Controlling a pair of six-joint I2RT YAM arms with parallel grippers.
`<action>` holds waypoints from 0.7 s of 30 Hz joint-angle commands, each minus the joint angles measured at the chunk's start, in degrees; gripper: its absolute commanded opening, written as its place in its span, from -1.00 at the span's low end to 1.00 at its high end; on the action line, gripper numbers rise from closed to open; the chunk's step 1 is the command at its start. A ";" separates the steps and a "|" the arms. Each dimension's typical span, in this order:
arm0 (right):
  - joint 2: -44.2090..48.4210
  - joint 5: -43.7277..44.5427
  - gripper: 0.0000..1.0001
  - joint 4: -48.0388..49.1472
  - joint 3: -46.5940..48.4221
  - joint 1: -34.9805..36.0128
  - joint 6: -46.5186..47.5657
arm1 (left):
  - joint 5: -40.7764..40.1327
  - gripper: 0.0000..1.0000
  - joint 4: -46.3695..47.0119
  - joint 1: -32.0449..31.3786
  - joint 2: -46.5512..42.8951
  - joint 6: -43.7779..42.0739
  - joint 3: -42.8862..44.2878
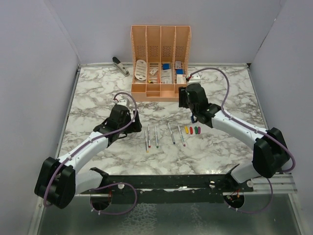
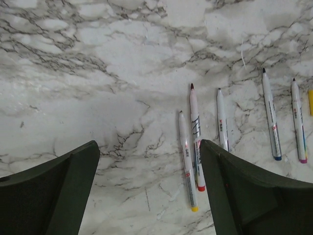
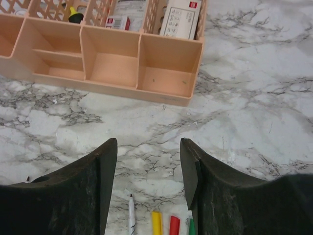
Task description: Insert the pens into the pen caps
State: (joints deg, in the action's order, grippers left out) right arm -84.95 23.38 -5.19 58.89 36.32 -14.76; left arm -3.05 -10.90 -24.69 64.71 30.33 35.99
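Observation:
Five thin grey-white pens (image 1: pixel 156 137) lie side by side on the marble table (image 1: pixel 98 88). In the left wrist view the yellow-ended pen (image 2: pixel 187 161) and the red-ended pen (image 2: pixel 195 137) lie by my right finger, the others farther right. Yellow (image 1: pixel 186 130), red (image 1: pixel 191 130), green (image 1: pixel 196 130) and magenta (image 1: pixel 200 130) pen caps lie in a row right of the pens; the blue cap lies just beyond them. My left gripper (image 1: pixel 128 119) (image 2: pixel 148 147) is open and empty, left of the pens. My right gripper (image 1: pixel 189 99) (image 3: pixel 148 147) is open and empty, just beyond the caps (image 3: pixel 156 223).
An orange organizer (image 1: pixel 160 58) (image 3: pixel 117 68) with white stationery stands at the back centre, just ahead of my right gripper. A grey stapler (image 1: pixel 120 65) lies to its left. Grey walls enclose the table on three sides.

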 commanded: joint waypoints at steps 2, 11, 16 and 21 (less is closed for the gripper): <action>0.08 6.98 0.08 1.48 3.52 -0.05 1.09 | -0.97 0.66 -5.37 -4.34 3.19 4.45 2.44; 0.77 8.81 0.08 1.45 5.48 -0.02 1.95 | -4.63 0.64 -7.86 -9.98 9.71 7.17 5.26; 1.27 9.08 0.08 0.59 5.17 -0.02 1.01 | -8.55 0.54 -12.44 -11.11 13.58 7.50 8.54; 1.38 9.38 0.08 0.01 5.05 -0.02 1.01 | -8.78 0.50 -15.70 -11.50 16.82 8.21 11.31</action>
State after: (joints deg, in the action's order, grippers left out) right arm -84.95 30.63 -4.80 62.76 36.32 -13.26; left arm -9.45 -22.46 -35.68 79.59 37.28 44.69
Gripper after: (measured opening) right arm 0.542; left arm 0.757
